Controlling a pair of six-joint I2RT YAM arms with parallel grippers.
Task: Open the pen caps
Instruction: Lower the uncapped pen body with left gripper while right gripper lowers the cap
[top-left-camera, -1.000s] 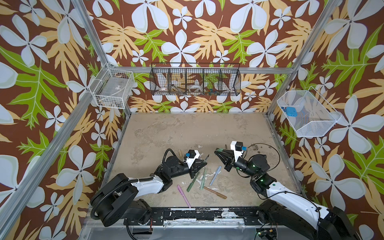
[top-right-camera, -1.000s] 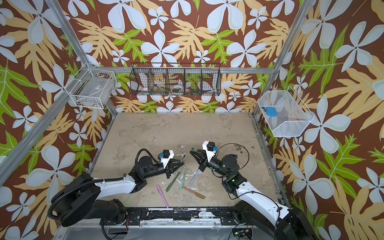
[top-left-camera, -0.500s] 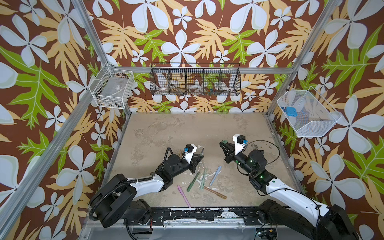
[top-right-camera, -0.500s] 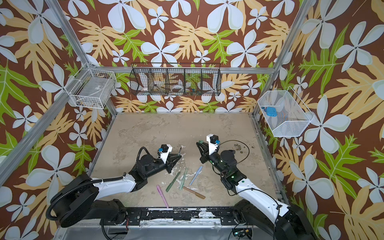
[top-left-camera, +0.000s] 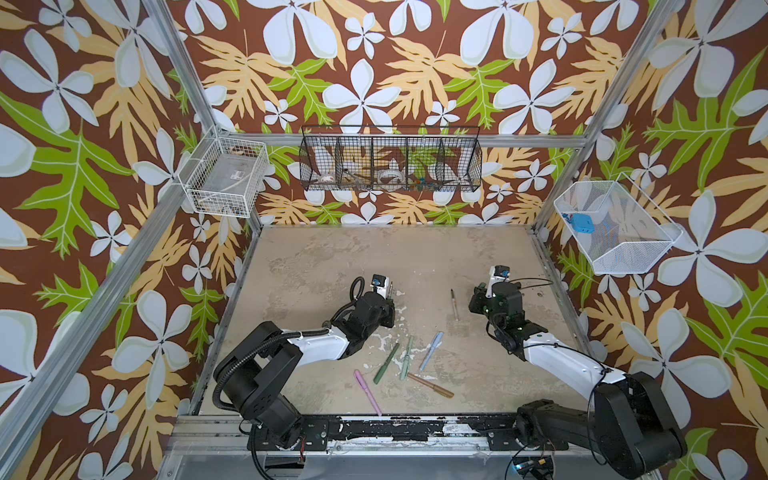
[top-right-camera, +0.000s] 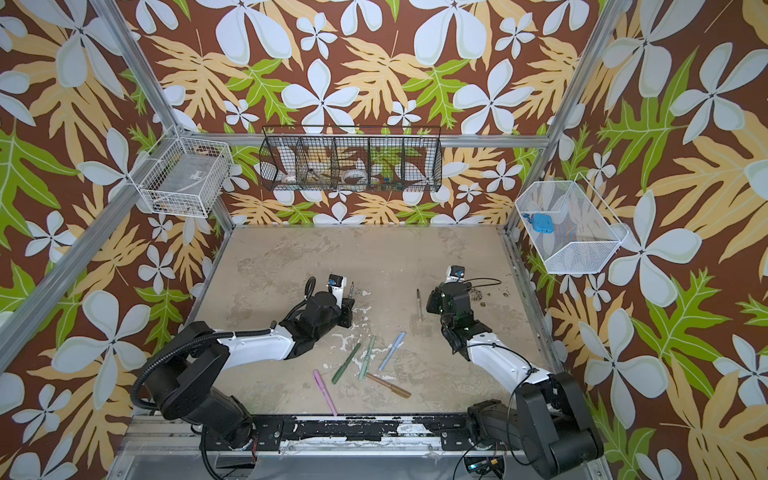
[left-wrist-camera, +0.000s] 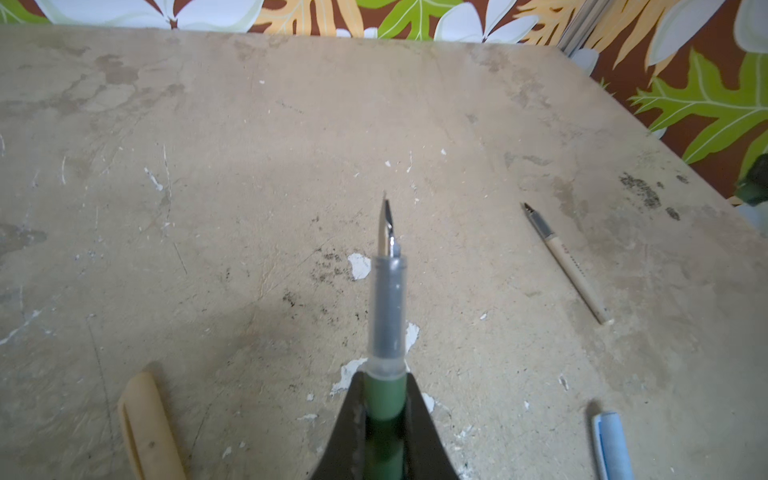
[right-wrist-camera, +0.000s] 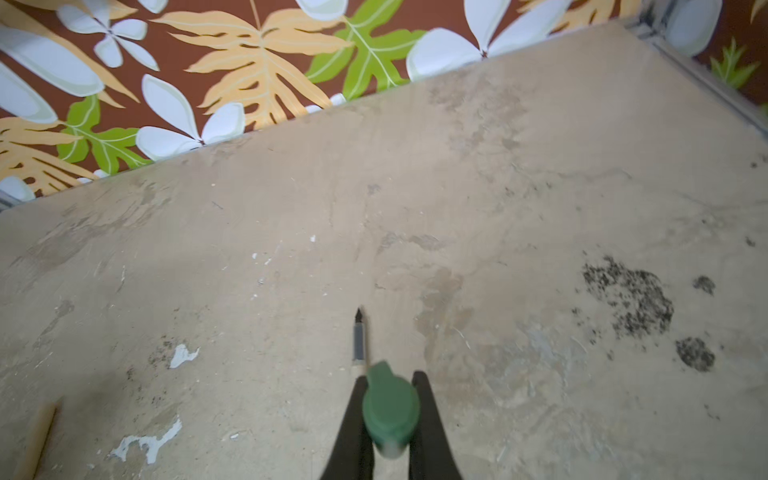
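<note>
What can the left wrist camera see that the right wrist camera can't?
Only the left wrist view: the left gripper shut on the green pen with its nib bare, a loose beige cap, and the end of a light blue pen.

Only the right wrist view: the right gripper shut on the green cap.

Both: the uncapped beige pen lying on the worn table, and the leafy wallpaper behind.
</note>
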